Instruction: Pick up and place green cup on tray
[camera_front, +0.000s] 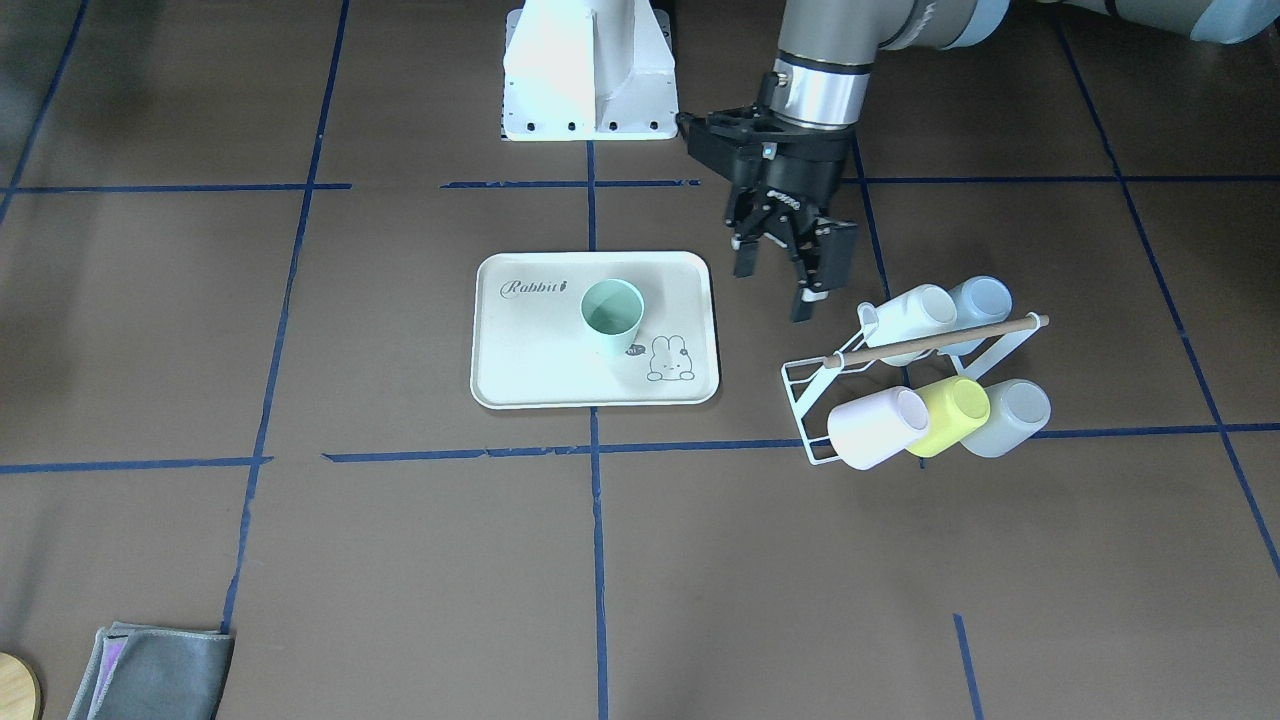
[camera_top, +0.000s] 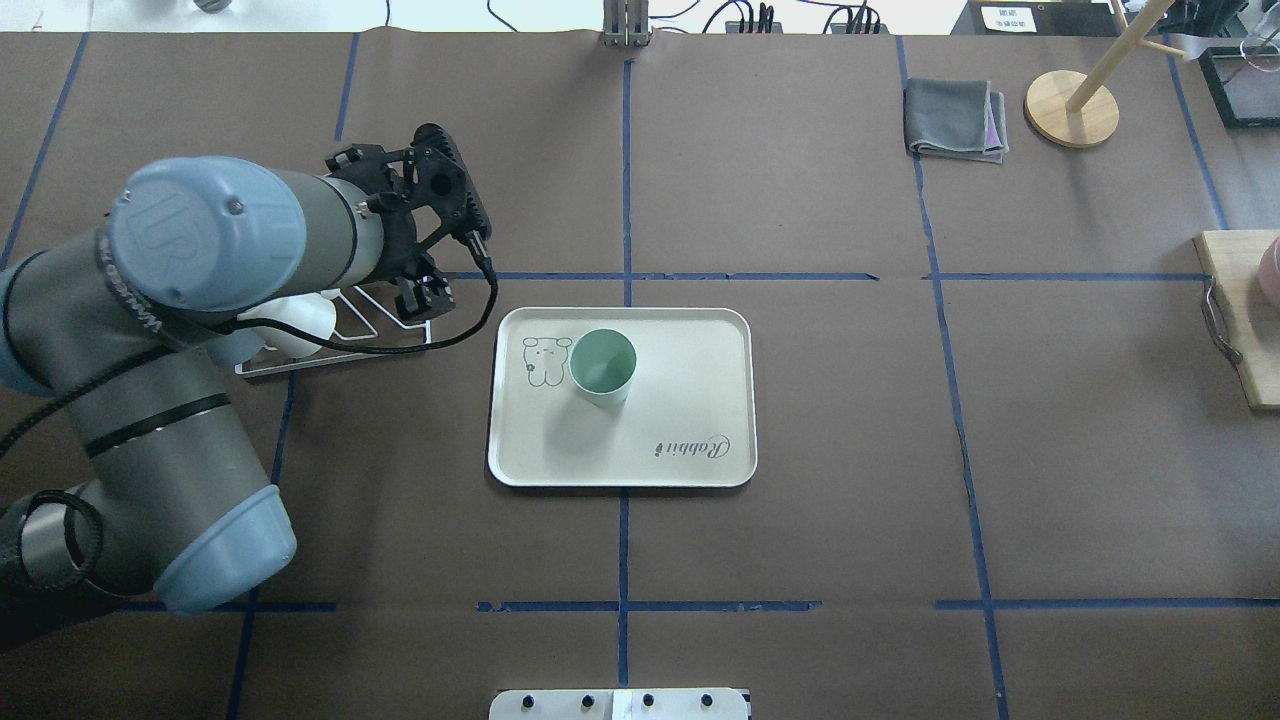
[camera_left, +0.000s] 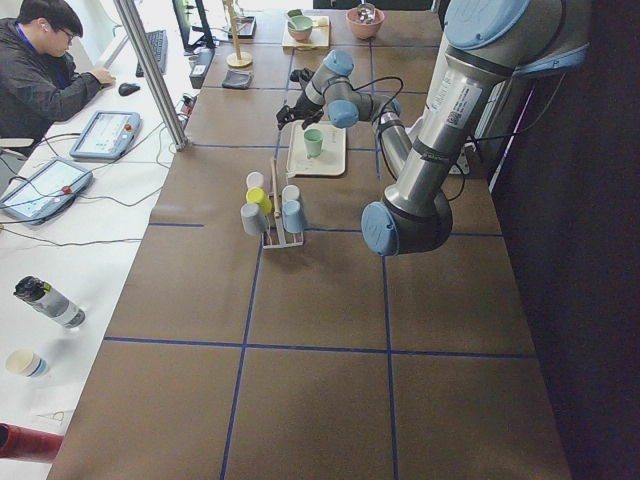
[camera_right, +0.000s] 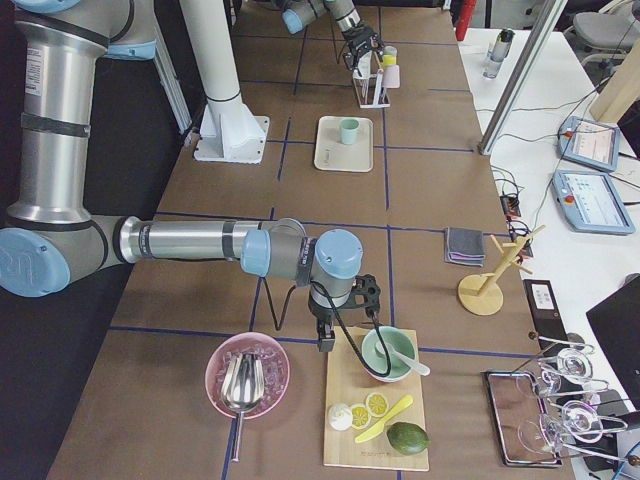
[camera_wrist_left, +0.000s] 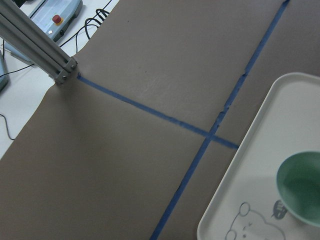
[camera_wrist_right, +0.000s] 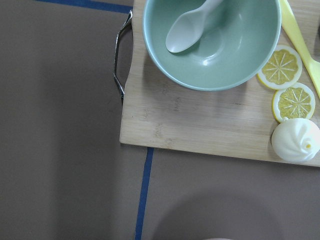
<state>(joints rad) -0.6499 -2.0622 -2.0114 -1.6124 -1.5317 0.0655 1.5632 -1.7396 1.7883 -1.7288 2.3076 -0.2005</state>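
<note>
Task looks essentially done. The small pale mint-green plastic cup stands upright, mouth up and empty, on the flat cream-white rectangular tray. It sits inside the rim, around the tray's middle, just beside the tray's rabbit drawing. Nothing touches the cup.

The left gripper hangs off the tray's edge on the robot's left side, above the table and near the tray. Its fingers are spread apart and hold nothing. It is between the tray and the white wire cup rack with a wooden bar. That rack stands near the tray on the same side and carries white, pale blue and yellow-lime cups.

The right gripper is well apart from the tray, down the table over a wooden cutting board with a pale green bowl. It shows only in the side view, and its fingers are apart. It plays no visible part in the task.

What is left, as a judgement: pick and place are complete, cup released and stable. At most the left arm needs to pull away from the tray to a rest pose. No correction of the cup seems needed.
</note>
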